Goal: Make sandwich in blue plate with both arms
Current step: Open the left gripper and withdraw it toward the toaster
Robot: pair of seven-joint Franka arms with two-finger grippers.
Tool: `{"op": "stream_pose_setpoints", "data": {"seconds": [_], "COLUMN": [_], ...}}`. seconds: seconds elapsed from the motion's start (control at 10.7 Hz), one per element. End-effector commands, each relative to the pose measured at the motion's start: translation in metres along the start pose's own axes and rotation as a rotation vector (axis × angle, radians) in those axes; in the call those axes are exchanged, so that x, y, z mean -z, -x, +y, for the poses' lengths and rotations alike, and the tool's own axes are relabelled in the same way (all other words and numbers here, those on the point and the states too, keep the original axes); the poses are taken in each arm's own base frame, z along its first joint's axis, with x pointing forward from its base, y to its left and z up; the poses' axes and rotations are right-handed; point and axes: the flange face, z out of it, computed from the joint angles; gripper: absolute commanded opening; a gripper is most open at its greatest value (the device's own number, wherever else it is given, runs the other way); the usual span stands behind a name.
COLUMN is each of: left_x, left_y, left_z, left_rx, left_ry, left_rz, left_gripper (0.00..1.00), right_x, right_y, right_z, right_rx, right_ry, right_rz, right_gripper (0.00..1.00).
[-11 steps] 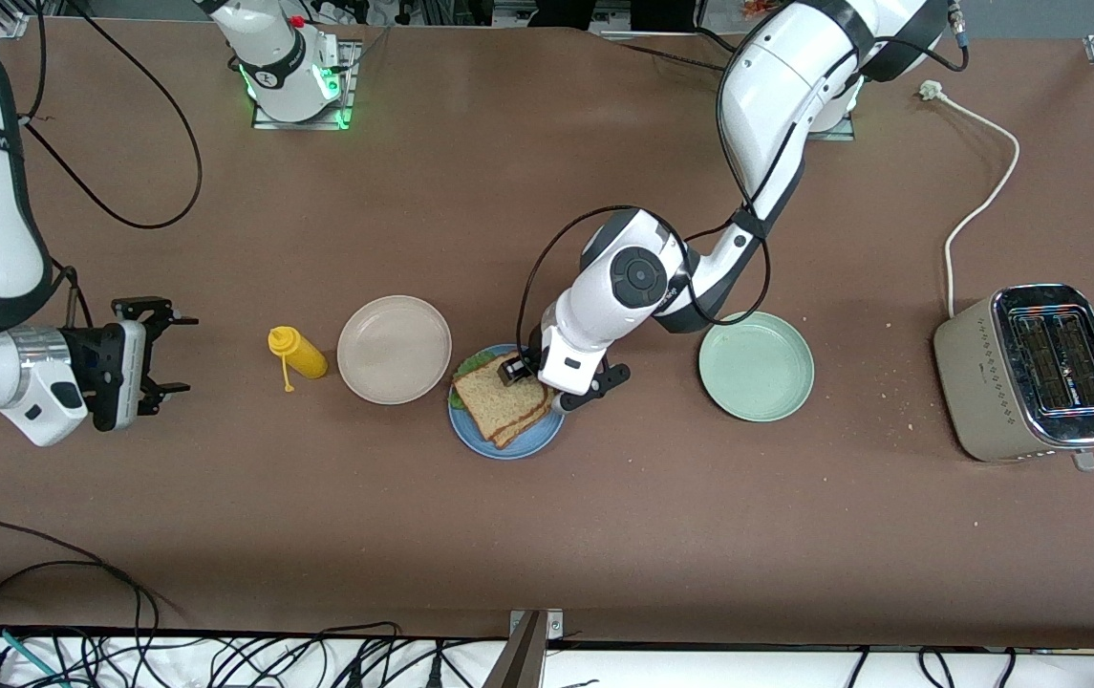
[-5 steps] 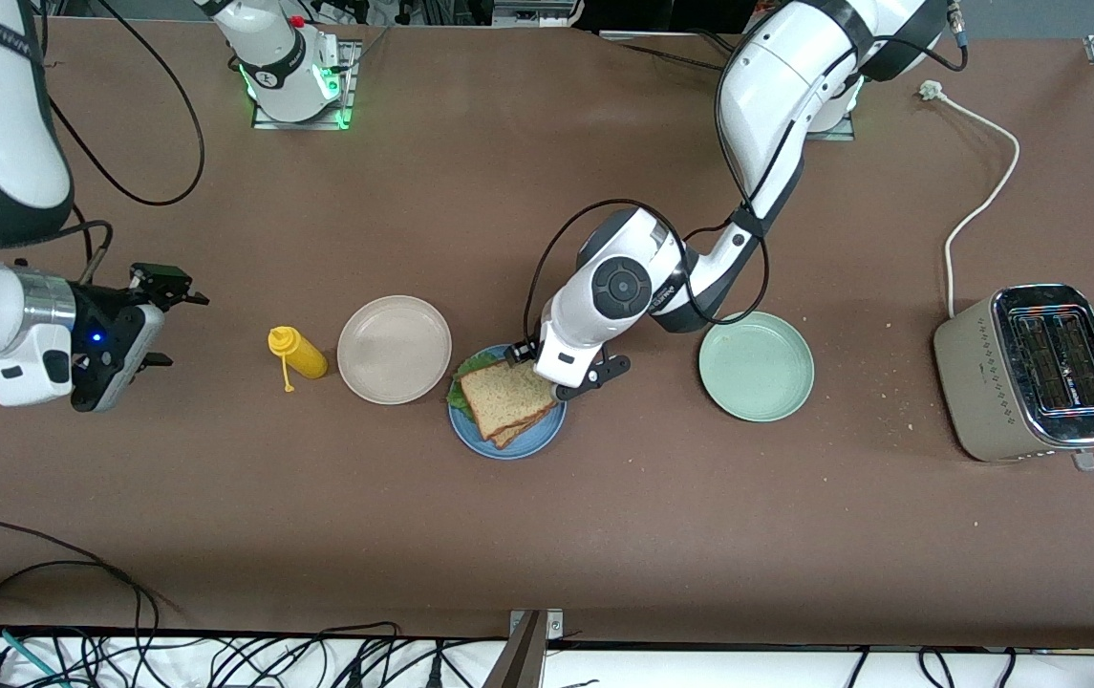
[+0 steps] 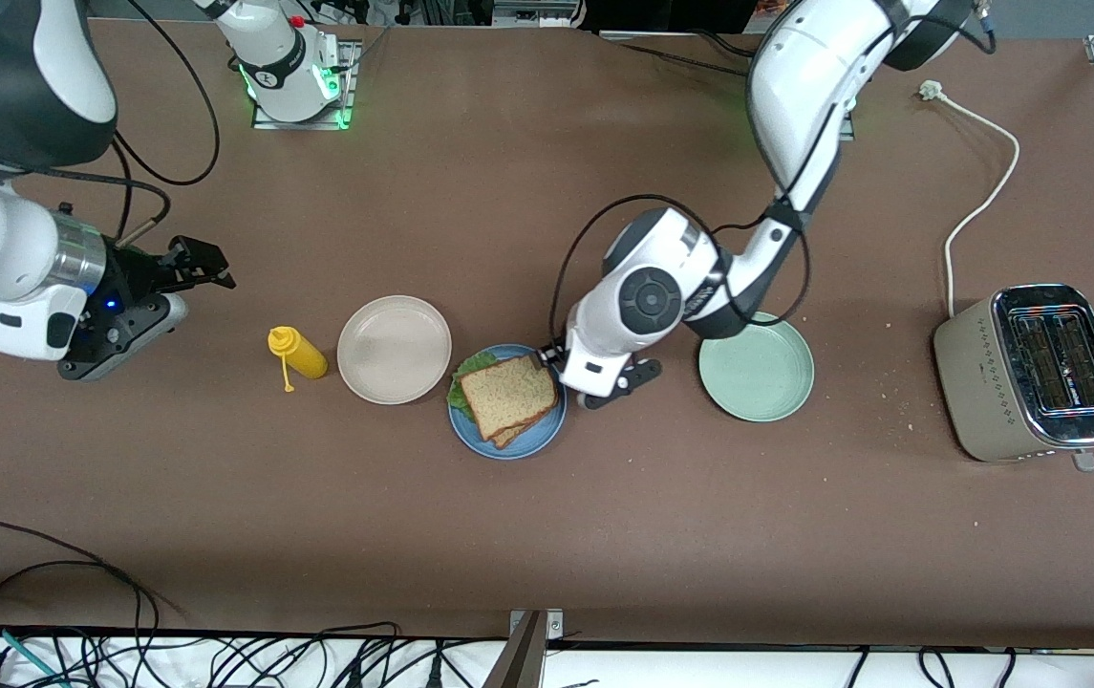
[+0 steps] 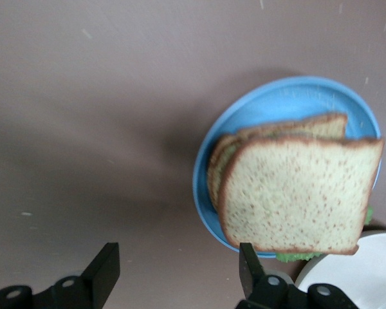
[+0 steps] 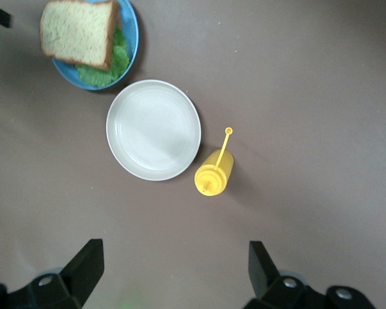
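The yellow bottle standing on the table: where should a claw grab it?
Probably around the fat middle of the yellow bottle, coming straight down from above. It stands upright, so its round body is open on both sides, while its thin nozzle looks too skinny to pinch.

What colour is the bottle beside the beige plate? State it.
Yellow; the bottle shows best in the right wrist view.

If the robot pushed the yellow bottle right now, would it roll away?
Probably not. The yellow bottle stands upright on the table, so a sideways push could slide it or tip it over. It looks like plastic, so likely light and not breakable.
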Motion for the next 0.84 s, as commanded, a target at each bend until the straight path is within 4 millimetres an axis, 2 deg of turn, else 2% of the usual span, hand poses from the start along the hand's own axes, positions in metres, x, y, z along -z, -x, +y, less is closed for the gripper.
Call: {"op": "stream_pose_setpoints", "data": {"seconds": [0.0,0.09,0.28,0.37,0.56,0.75], "left_x": [0.091,0.119,0.177,0.207,0.262,0.308], "left_y": [-0.017,-0.029,-0.053,-0.067,-0.089,-0.111], "left_z": [-0.035,-0.049,-0.082,-0.104,-0.144,-0.187], "left_rx": [-0.068,-0.073,-0.094,-0.112,-0.166,-0.234], "left_ry": [-0.122,-0.131,-0.132,-0.144,-0.134,-0.13], "left_rz": [0.09,0.098,0.11,0.123,0.149,0.168], "left_gripper": [0.85,0.86,0.89,0.89,0.89,0.89], "right_x": [0.009,0.014,0.027,0.036,0.065,0.081], "right_y": [0.008,0.013,0.035,0.047,0.068,0.081], "right_z": [-0.028,-0.017,0.041,0.056,0.041,0.02], "right_rx": [-0.137,-0.204,-0.412,-0.432,-0.461,-0.508], "right_ry": [0.081,0.099,0.141,0.154,0.169,0.169], "right_rz": [0.072,0.102,0.185,0.2,0.202,0.188], "right_gripper": [1.0,1.0,1.0,1.0,1.0,1.0]}}
